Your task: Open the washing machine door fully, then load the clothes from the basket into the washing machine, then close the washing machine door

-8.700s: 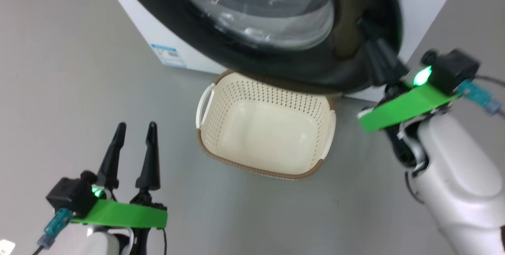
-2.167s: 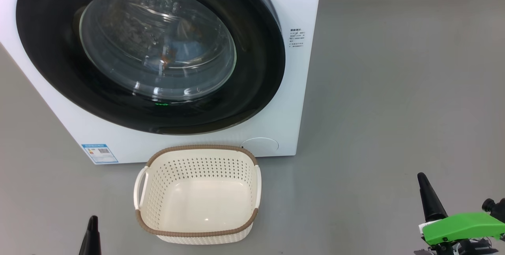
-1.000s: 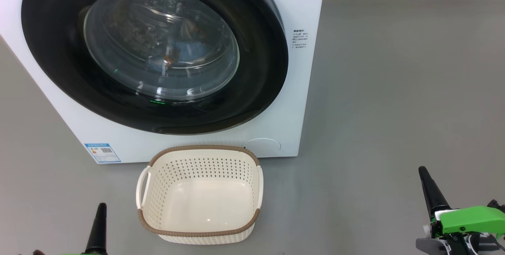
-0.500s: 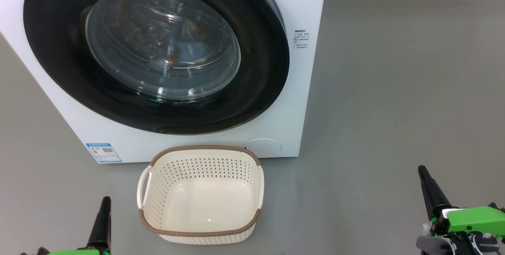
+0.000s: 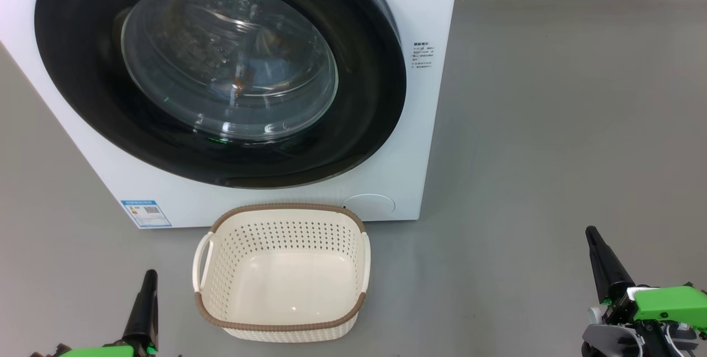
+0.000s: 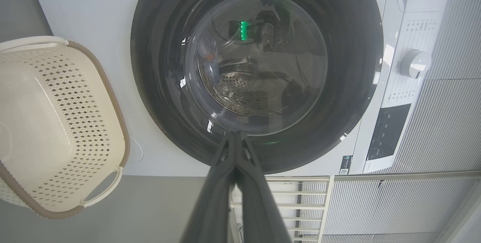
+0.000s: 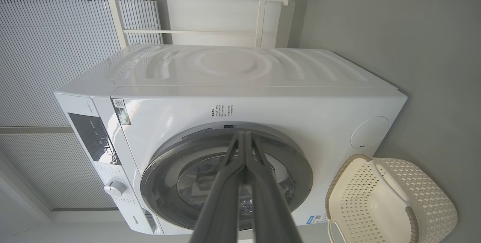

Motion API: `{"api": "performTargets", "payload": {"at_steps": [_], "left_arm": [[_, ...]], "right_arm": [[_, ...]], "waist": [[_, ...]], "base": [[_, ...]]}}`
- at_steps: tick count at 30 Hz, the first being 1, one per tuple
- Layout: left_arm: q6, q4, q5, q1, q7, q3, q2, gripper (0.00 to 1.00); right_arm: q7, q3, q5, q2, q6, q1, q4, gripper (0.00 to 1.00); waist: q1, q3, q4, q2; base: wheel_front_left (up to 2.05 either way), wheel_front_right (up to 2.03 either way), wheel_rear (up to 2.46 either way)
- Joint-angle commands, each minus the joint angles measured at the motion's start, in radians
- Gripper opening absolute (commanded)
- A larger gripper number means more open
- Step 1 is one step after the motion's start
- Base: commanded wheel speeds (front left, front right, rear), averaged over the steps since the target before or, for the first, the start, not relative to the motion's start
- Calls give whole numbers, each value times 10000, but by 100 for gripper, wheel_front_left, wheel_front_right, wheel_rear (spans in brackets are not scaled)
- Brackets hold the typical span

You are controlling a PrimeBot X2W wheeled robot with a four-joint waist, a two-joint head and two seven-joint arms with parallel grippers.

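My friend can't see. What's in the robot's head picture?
A white washing machine with its round black door shut, blue and orange clothes dim behind the glass. An empty cream basket sits on the grey floor before it; the shut left gripper and right gripper point up from the bottom corners.

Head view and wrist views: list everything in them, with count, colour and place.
washing machine: one, white, upper left of head view.
washing machine door: one, black ring around clear glass, shut on the machine's front.
clothes: count unclear, light blue and orange, behind the door glass.
basket: one, cream with brown rim, empty, before the machine.
label sticker: one, blue, front's lower left corner.
knob: one, white, on the control panel.
left gripper: one, dark fingers, shut, head view's lower left.
right gripper: one, dark fingers, shut, lower right.
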Motion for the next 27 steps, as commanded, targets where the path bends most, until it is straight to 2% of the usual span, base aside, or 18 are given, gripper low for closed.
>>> {"api": "performTargets", "payload": {"at_steps": [1,27], "left_arm": [[-40,-314,-77,-417,66,337,85,0],[-40,-314,-78,-417,65,335,85,0]], "right_arm": [[43,177,46,-81,4,-434,-296,0],[46,173,43,-78,4,-435,-296,0]], "waist": [[0,0,0,-1],[0,0,0,-1]], "base": [[0,0,0],[0,0,0]]}}
